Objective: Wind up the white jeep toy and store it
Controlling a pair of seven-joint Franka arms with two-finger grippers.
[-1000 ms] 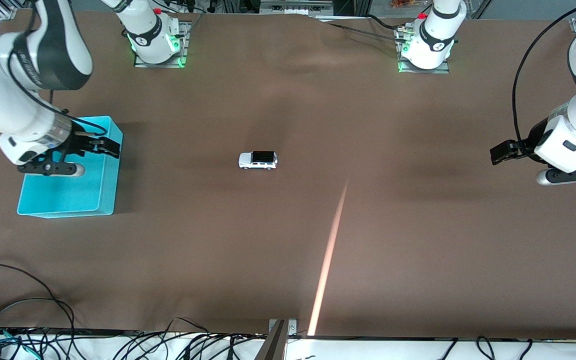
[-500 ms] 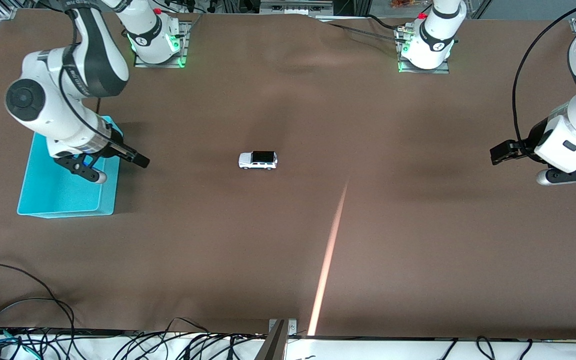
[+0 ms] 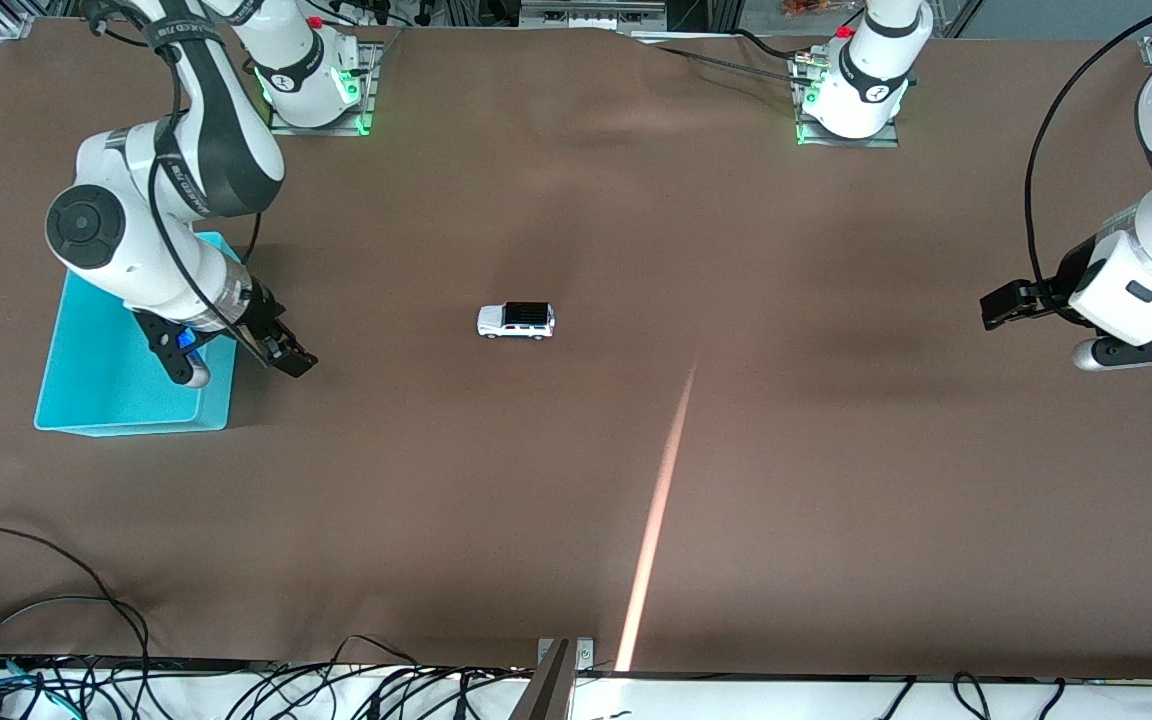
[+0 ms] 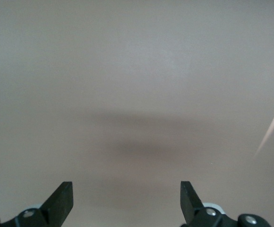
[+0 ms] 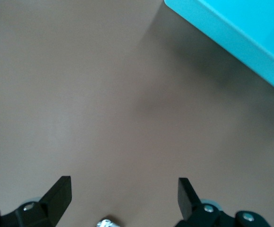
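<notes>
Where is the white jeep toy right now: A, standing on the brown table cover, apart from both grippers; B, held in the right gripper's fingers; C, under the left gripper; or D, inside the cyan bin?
A: the white jeep toy stands on its wheels on the brown table cover, with the open right gripper beside the cyan bin and the open left gripper waiting at its own end.
</notes>
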